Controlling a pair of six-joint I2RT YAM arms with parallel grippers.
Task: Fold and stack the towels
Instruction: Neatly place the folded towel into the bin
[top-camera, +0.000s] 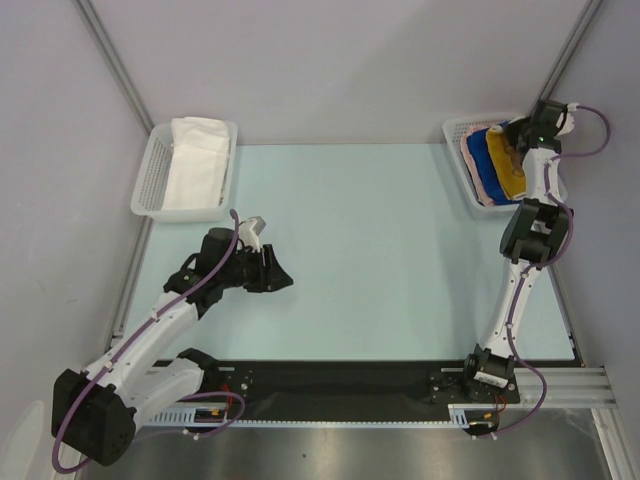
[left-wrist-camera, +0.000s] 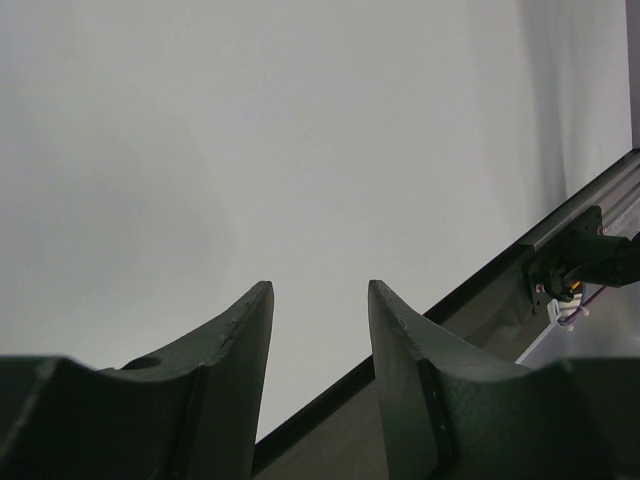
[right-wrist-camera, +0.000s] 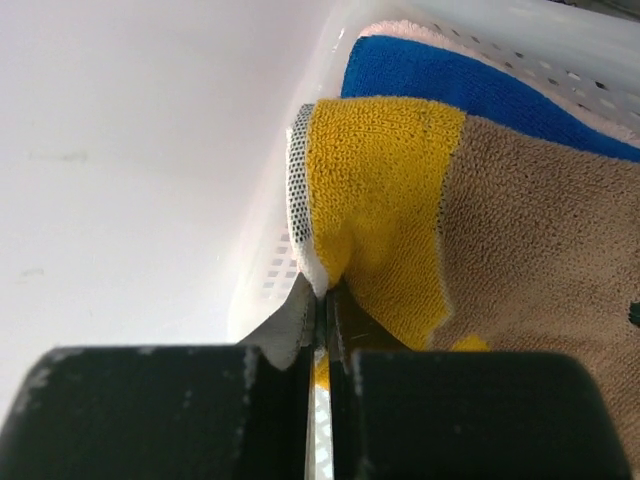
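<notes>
The table (top-camera: 380, 250) is pale mint green with a black strip (top-camera: 340, 385) along its near edge, and at its far left corner the left basket (top-camera: 147, 190), white mesh, holds a plain white towel (top-camera: 195, 160). At the table's far right corner the right basket (top-camera: 455, 130), also white, holds a yellow towel (right-wrist-camera: 380, 180) with a big brown patch and a black-dotted white edge, a plain blue towel (right-wrist-camera: 430, 75) and a pink towel (top-camera: 482, 192). At the table's near edge the left arm (top-camera: 150, 325) and right arm (top-camera: 512, 300) are white with black joints and purple cables.
</notes>
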